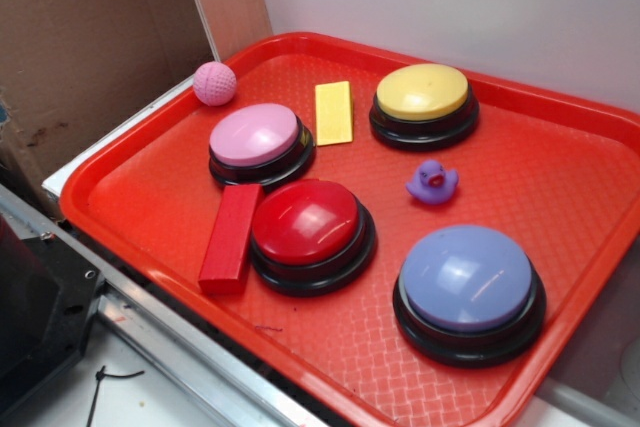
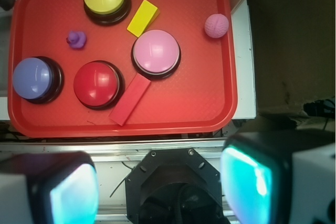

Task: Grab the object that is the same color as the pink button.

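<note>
Ball: small pink knitted ball (image 1: 215, 83) just inside the red plastic tray's (image 1: 560, 137) rim.
Wrist view only: my gripper (image 2: 157, 184), fingers spread apart, grasping nothing.

A red plastic tray (image 1: 560, 162) with a waffled floor holds several things. At the far side stands a round push-button with a yellow domed top on a black base (image 1: 423, 103), and just left of it lies a flat yellow rectangular block (image 1: 333, 112). A small purple toy duck (image 1: 432, 182) sits between the yellow button and a lavender-blue domed button (image 1: 468, 290) at the near right. A red domed button (image 1: 311, 233) sits near centre, with a red rectangular block (image 1: 230, 238) touching its left side.
</note>
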Action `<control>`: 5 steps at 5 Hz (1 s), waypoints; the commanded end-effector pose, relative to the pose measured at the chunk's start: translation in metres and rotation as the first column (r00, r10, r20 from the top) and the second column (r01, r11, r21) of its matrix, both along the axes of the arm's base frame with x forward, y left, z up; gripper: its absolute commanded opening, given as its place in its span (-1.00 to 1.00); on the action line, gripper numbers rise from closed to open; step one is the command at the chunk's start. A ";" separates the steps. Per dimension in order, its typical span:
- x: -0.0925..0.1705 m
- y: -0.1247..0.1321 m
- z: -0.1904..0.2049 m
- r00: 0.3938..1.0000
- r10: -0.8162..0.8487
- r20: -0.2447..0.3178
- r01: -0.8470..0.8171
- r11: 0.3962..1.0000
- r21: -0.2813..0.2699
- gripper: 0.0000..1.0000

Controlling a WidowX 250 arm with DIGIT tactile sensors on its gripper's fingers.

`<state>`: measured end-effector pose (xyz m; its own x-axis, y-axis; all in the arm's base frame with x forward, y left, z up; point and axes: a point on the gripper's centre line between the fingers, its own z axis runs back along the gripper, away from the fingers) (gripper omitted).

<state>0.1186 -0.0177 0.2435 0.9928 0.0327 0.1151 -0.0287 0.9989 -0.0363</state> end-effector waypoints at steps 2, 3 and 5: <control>0.023 0.024 -0.007 1.000 0.008 0.014 -0.009 0.998 0.066 1.00; 0.040 0.032 -0.014 1.000 0.007 -0.031 -0.005 0.997 0.078 1.00; 0.027 0.043 -0.024 0.995 -0.061 -0.074 0.062 0.998 0.023 1.00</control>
